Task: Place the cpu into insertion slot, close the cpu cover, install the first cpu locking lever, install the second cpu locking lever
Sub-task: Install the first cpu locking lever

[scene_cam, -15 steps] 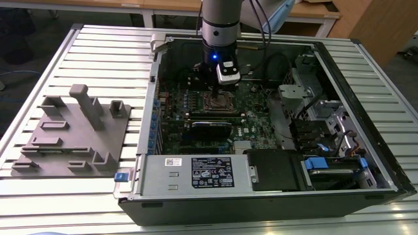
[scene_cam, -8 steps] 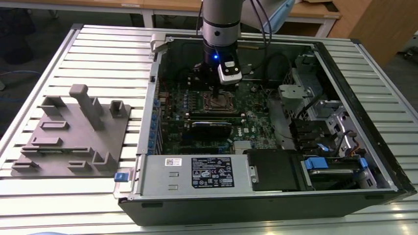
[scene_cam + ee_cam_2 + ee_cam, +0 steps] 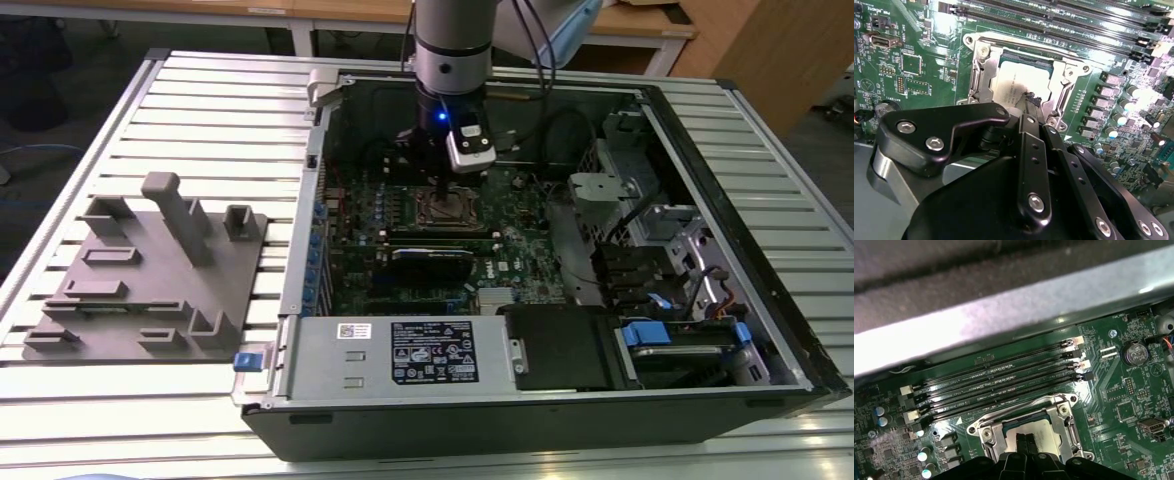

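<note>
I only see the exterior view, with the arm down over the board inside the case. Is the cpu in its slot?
Observer: Yes, in both wrist views the cpu lies flat in place.
Operator: And the cover?
Observer: In the second wrist view the cpu cover appears to be down, framing the cpu.
Operator: What about the fingers?
Observer: In the first wrist view the gripper is shut, its tips together over the cpu's top.
</note>
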Motion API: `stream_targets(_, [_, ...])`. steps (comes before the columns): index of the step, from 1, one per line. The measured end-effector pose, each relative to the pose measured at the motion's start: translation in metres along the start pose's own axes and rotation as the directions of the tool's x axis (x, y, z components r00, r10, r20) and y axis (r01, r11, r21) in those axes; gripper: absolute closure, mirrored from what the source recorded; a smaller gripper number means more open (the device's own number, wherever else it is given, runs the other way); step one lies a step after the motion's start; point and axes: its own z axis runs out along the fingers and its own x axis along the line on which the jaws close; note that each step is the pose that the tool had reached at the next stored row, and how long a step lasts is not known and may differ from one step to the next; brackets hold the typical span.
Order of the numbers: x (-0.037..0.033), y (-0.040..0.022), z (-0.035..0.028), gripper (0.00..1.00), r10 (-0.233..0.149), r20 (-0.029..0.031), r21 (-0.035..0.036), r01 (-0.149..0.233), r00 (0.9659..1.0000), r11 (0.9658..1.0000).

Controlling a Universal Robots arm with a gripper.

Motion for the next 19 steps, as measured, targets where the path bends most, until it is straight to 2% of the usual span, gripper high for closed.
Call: stream_targets(19, [-0.0002, 0.0001, 0.0000, 0.90, -0.005, 0.0000, -0.0004, 0.005, 1.0000, 1.0000])
